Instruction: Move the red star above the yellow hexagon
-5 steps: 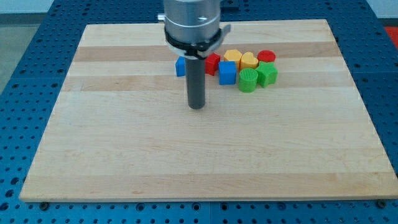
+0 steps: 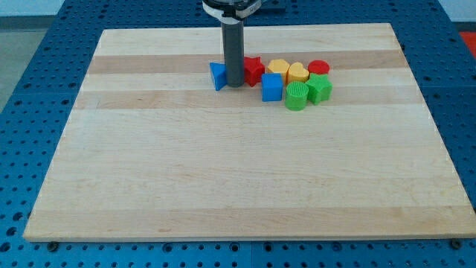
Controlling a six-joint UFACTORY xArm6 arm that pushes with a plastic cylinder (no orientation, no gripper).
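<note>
The red star (image 2: 254, 70) lies on the wooden board (image 2: 223, 179) near the view's top, just left of the yellow hexagon (image 2: 278, 69). My tip (image 2: 234, 83) stands between the red star on its right and a blue triangular block (image 2: 217, 76) on its left, close against both. The rod hides the star's left edge.
A blue cube (image 2: 271, 87) sits below the hexagon. A yellow heart-like block (image 2: 297, 72), a red cylinder (image 2: 319, 68), a green ribbed cylinder (image 2: 296, 95) and a green block (image 2: 320, 88) cluster to the right.
My tip has moved toward the view's top, from below the blocks to between the blue triangular block and the red star. The red star has shifted slightly; most other blocks look unmoved.
</note>
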